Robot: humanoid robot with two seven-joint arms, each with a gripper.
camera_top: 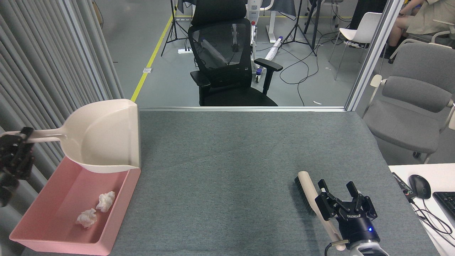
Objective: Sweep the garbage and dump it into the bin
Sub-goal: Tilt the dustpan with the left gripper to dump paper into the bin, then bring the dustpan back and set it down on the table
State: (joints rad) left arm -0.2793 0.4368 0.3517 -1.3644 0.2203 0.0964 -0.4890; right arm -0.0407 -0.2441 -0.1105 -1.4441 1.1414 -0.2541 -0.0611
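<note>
Two wads of white garbage (106,201) (86,217) lie inside the pink bin (121,209) at the table's front left corner. My left gripper (22,140) is shut on the handle of a beige dustpan (103,137), which hangs above the far end of the bin with its mouth to the right. A brush (309,193) with black bristles and a cream handle lies on the grey mat at the front right. My right gripper (341,197) stands open just right of the brush handle, touching nothing.
The grey mat (231,160) covers the table. A black office chair (227,60) stands beyond the far edge, a grey chair (412,103) at the right. A white desk with a mouse (419,186) and keyboard sits at the front right. Curtains line the left.
</note>
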